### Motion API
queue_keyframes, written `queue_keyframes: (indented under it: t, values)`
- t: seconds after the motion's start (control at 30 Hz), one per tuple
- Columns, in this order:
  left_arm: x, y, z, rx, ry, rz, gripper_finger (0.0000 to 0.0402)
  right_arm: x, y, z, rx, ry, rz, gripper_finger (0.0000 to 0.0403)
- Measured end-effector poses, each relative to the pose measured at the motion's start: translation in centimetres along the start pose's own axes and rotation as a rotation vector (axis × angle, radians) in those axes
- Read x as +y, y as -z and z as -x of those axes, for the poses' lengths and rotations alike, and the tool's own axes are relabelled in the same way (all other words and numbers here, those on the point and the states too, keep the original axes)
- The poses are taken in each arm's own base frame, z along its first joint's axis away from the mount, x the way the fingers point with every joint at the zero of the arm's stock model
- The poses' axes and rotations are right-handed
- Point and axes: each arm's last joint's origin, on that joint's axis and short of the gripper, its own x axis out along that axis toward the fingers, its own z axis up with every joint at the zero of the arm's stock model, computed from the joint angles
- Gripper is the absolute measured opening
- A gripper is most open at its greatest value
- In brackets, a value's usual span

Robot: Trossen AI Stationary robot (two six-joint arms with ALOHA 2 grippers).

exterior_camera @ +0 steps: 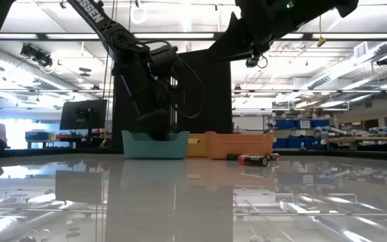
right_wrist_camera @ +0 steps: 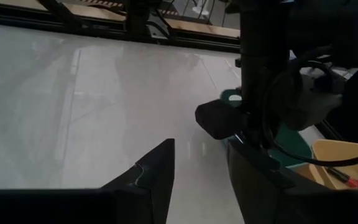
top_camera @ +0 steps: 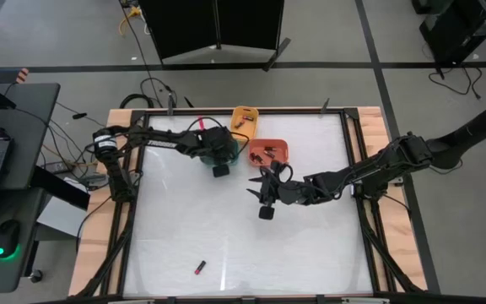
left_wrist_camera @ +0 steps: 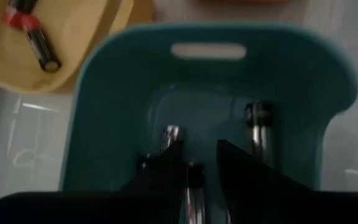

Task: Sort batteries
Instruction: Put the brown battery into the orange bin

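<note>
My left gripper [left_wrist_camera: 201,155] reaches down into the teal bin [top_camera: 218,145], open. Silvery batteries lie on the bin's floor: one [left_wrist_camera: 193,183] under the gap between my fingers, one [left_wrist_camera: 171,134] beside them and one [left_wrist_camera: 259,124] farther off. My right gripper [right_wrist_camera: 201,162] hovers open over bare table in front of the orange bin [top_camera: 270,152], nothing between its fingers; the high view shows it as the right gripper [top_camera: 258,181]. A red-and-black battery [left_wrist_camera: 33,32] lies in the yellow bin [top_camera: 245,118]. Another battery [top_camera: 200,268] lies on the table near its front edge.
The three bins stand together at the table's far middle. In the low view two batteries [exterior_camera: 254,159] lie on the table in front of the orange bin [exterior_camera: 240,144]. The white tabletop [top_camera: 310,245] stretches toward the near edge inside a black frame.
</note>
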Motion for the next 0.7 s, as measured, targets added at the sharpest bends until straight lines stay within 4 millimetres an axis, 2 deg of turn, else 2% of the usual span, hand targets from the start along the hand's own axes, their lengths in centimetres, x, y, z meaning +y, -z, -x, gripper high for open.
queue_keyframes:
  t: [0.17, 0.43, 0.57, 0.7]
  values:
    - [-0.38, -0.22, 0.07, -0.017, 0.003, -0.031, 0.0070, -0.01, 0.00, -0.01, 0.001, 0.000, 0.001, 0.0117]
    - [-0.45, 0.08, 0.09, 0.013, 0.011, -0.067, 0.0020, 0.00, 0.03, 0.00, 0.003, 0.000, 0.027, 0.0014]
    - [-0.58, 0.51, 0.10, 0.053, 0.039, -0.095, 0.0005, 0.00, 0.03, 0.00, 0.003, 0.000, 0.035, 0.0018]
    - [-0.60, 0.56, 0.11, 0.058, 0.042, -0.095, 0.0017, 0.00, 0.06, 0.00, 0.006, 0.000, 0.034, 0.0028]
